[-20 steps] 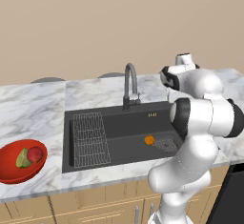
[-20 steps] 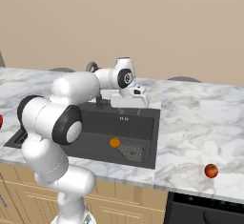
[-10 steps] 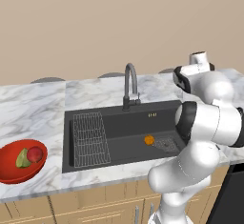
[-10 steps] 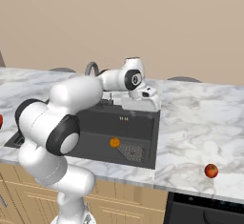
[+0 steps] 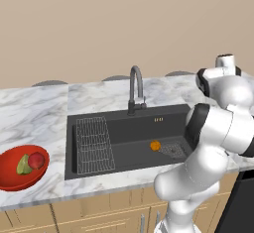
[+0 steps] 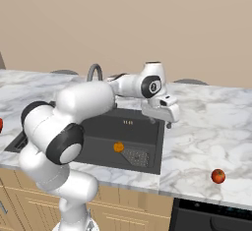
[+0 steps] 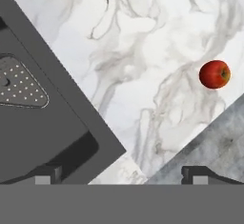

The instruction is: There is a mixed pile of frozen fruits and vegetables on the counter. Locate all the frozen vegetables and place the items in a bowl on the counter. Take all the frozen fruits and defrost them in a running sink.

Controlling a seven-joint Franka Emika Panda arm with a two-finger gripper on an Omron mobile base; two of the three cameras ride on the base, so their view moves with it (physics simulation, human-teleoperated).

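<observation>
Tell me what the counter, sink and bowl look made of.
Counter: polished marble or a look-alike, white with grey veins. Sink: matte dark grey, possibly composite or coated metal. Bowl: glossy red, ceramic or plastic; highlights show on its rim.

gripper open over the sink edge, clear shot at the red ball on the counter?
Probably yes. The open gripper hangs above bare counter right of the sink; nothing lies between it and the small red ball.

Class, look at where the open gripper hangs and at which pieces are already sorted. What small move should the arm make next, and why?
Probably swing the gripper right and down toward the small red ball. The orange ball already lies in the sink, and both vegetables sit in the red bowl. The red fruit alone remains on the counter, and the gripper is open, holding nothing.
</observation>
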